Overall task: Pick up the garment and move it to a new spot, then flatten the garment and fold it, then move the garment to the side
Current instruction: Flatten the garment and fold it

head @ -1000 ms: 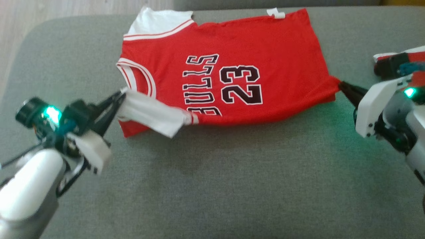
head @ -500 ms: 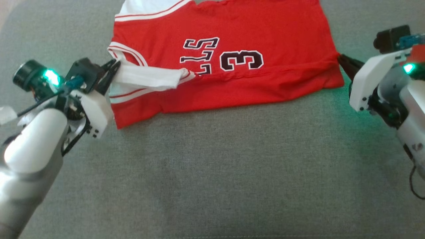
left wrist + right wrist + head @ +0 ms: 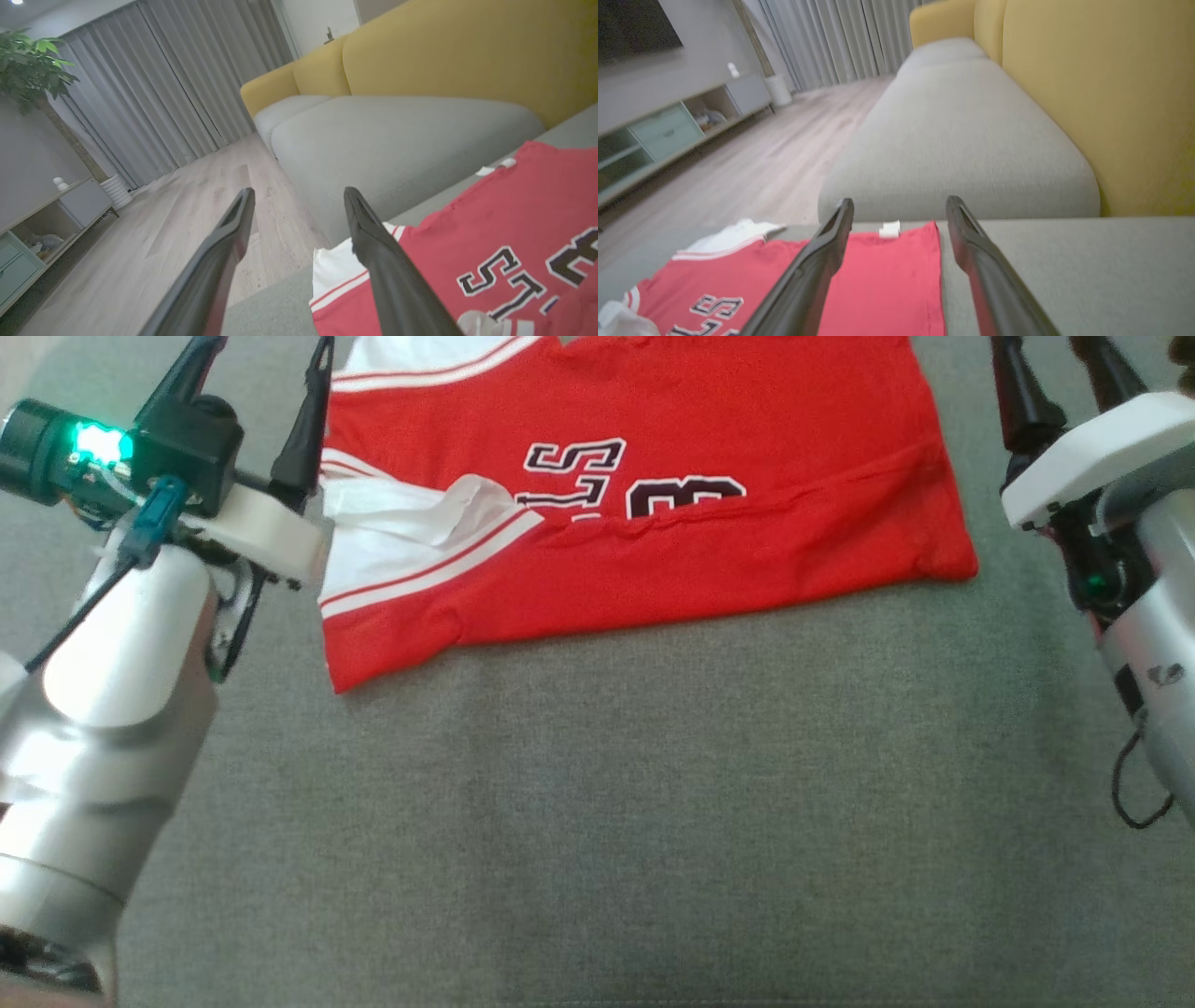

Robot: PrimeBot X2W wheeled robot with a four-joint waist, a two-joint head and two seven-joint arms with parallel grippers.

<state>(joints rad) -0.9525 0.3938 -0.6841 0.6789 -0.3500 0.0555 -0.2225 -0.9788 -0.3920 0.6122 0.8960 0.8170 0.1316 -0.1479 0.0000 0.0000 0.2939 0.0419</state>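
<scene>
The garment [image 3: 653, 560] is a red jersey with white trim and black lettering, lying on the grey cushion [image 3: 597, 803]. Its near half is folded over, covering the lower part of the lettering, and a white sleeve flap rests on top at its left end. My left gripper [image 3: 252, 383] stands open just off the garment's left edge, holding nothing. My right gripper [image 3: 1064, 373] is open beyond the garment's right edge, also holding nothing. In the left wrist view the garment [image 3: 490, 233] lies right of my open left gripper [image 3: 299, 196]. In the right wrist view the garment [image 3: 887, 280] lies below my open right gripper [image 3: 899, 205].
A second grey seat cushion [image 3: 397, 135] with a yellow sofa back [image 3: 467, 51] lies beyond the garment. Wooden floor [image 3: 177, 224] drops away past the cushion's left edge. Curtains [image 3: 163, 93], a plant [image 3: 32, 65] and a low cabinet [image 3: 668, 130] stand farther off.
Both grippers have let go of the garment's ends, opened and drawn back from it. The near half now lies folded over the lettering. The head camera has also shifted.
</scene>
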